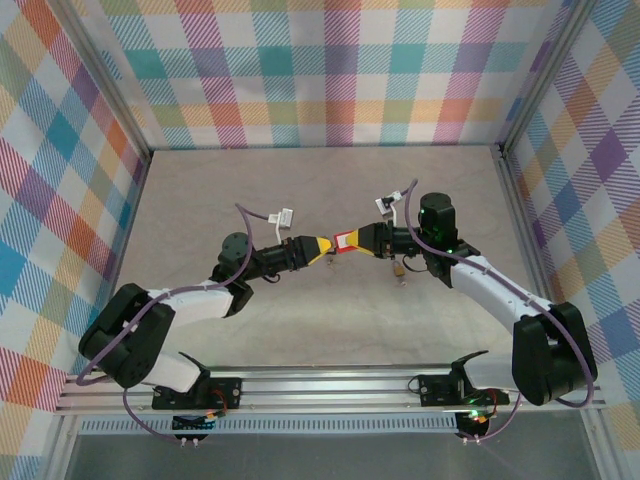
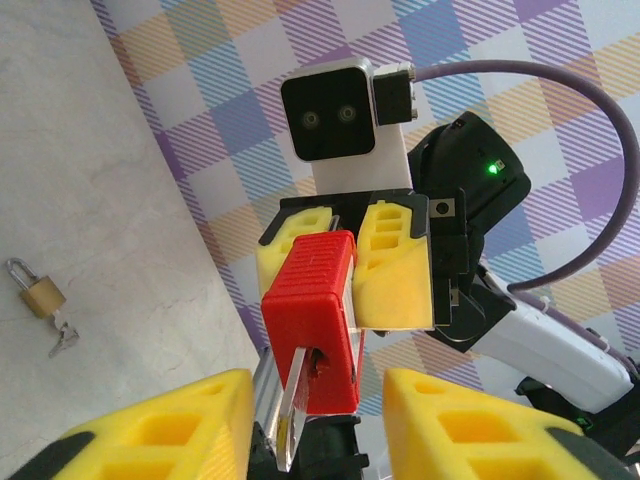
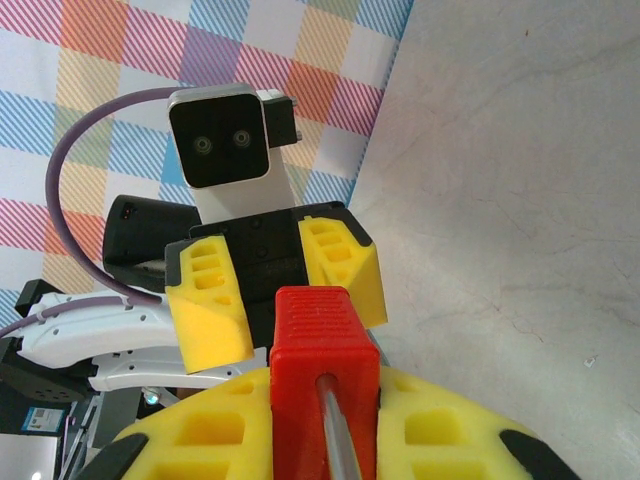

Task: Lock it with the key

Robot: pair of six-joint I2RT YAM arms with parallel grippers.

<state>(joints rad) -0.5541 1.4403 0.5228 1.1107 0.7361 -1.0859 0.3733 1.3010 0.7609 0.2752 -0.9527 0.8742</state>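
The ribbed red plastic lock [image 3: 322, 340] is held aloft, clamped in the right gripper [image 3: 325, 430] between latticed yellow fingers [image 3: 215, 430]. The left gripper [image 2: 320, 420] is spread apart and empty just before it. A small brass padlock [image 2: 42, 293] with what seems a key [image 2: 62, 340] lies on the mottled table [image 3: 520, 200], but another key stands in the red lock's keyhole, so the locking is judged already begun.

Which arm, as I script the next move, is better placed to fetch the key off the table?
Left, probably: the left end effector is open, while the right end effector is shut on the red padlock, though the key lies nearer the right one.
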